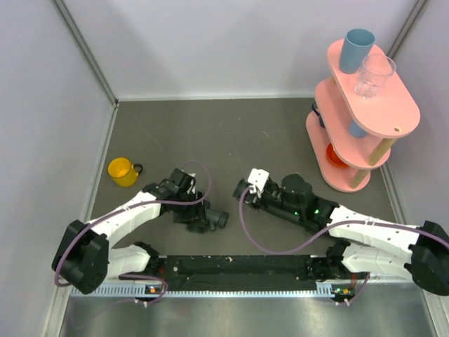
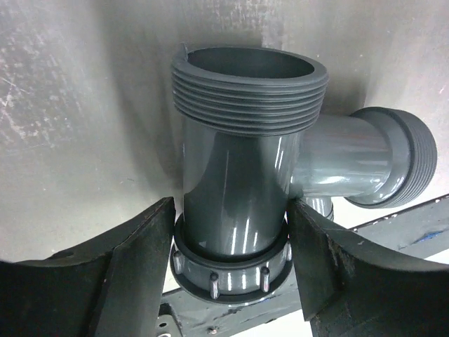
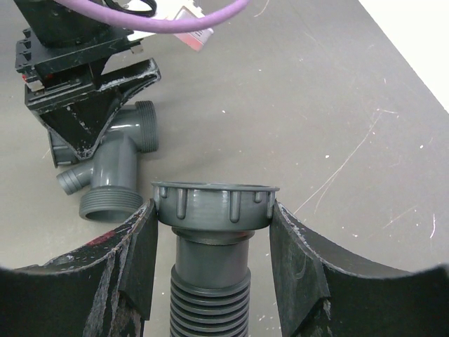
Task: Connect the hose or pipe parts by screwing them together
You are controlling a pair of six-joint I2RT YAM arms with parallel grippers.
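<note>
The dark grey branch fitting (image 1: 214,220) lies on the table left of centre. My left gripper (image 1: 198,216) sits astride it. In the left wrist view its fingers flank the fitting's body (image 2: 238,161) just above a ribbed nut; the jaws stand open, close to it on both sides. The threaded mouth and side branch point away. My right gripper (image 1: 243,188) is shut on the ribbed collar (image 3: 214,205) of the black hose (image 3: 210,295), whose corrugated part runs back between the fingers. The collar faces the fitting (image 3: 112,168), a short gap apart.
A yellow mug (image 1: 123,170) stands at the left by the wall. A pink tiered rack (image 1: 365,119) at the back right carries a blue cup (image 1: 358,49) and a clear glass (image 1: 375,76). Purple cables loop off both wrists. A black rail (image 1: 238,267) runs along the near edge.
</note>
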